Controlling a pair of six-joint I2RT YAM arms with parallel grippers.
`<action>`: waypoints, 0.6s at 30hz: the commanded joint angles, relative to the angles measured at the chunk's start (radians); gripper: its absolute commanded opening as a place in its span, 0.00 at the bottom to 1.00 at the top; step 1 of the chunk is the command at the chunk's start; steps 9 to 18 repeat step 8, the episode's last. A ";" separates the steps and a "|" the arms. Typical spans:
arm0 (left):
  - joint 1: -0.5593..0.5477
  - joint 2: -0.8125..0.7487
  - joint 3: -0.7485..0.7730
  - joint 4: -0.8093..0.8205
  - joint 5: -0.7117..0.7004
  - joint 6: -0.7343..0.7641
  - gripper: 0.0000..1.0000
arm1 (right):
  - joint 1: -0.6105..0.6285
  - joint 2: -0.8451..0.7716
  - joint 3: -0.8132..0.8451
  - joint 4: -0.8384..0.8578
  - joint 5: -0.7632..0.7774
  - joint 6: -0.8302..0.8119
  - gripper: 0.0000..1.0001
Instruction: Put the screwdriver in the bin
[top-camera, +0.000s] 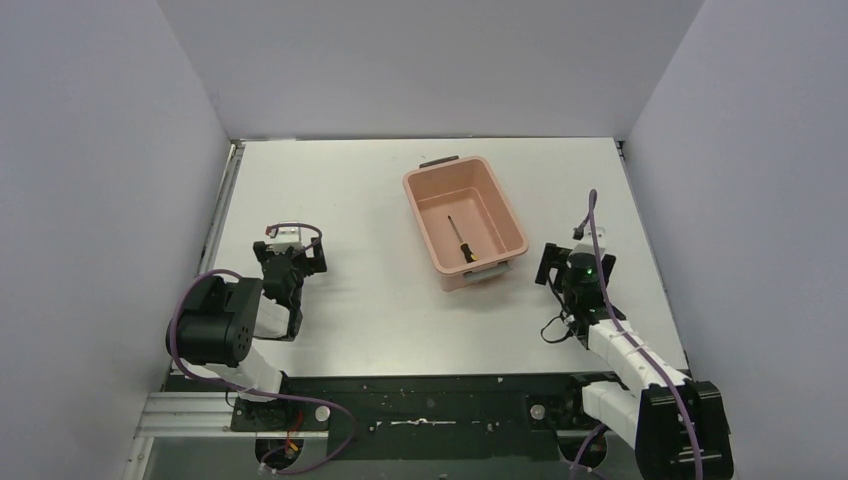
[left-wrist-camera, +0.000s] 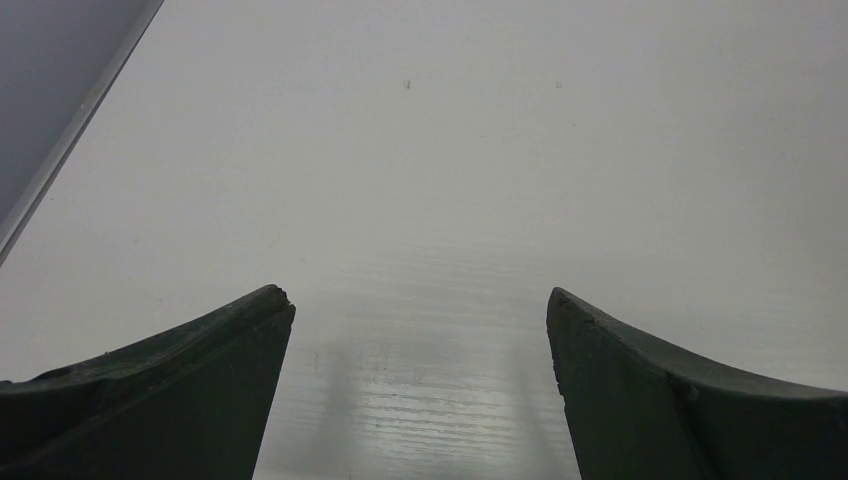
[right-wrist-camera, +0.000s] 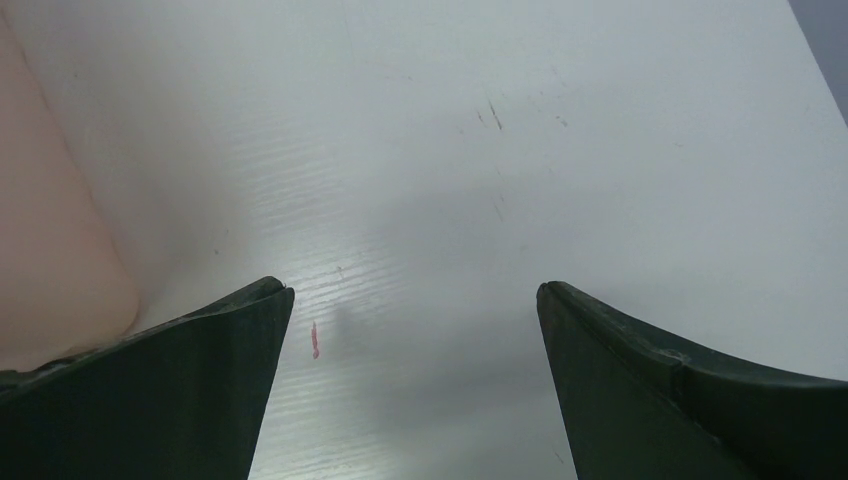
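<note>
Screwdriver (top-camera: 460, 240) lies flat inside the bin (top-camera: 445, 168), so the task looks done. My right gripper (right-wrist-camera: 415, 290) sits at the bin's 4 o'clock, just beside it, jaws wide apart and empty, likely since nothing's left to hold. My left gripper (left-wrist-camera: 420, 295) is at 8 o'clock, also apart and empty, over the table (top-camera: 350, 200).

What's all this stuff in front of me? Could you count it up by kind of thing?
Robot arms: 2, the left arm and the right arm
Bins: 1, the pink bin
Screwdrivers: 1, the screwdriver, lying inside the pink bin
Total: 4
</note>
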 joint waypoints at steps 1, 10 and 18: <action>0.005 -0.009 0.010 0.028 0.012 0.000 0.97 | -0.003 -0.053 -0.019 0.202 0.046 0.021 1.00; 0.004 -0.008 0.012 0.024 0.013 -0.002 0.97 | -0.004 -0.046 -0.024 0.224 0.039 0.016 1.00; 0.004 -0.008 0.012 0.024 0.013 -0.002 0.97 | -0.004 -0.046 -0.024 0.224 0.039 0.016 1.00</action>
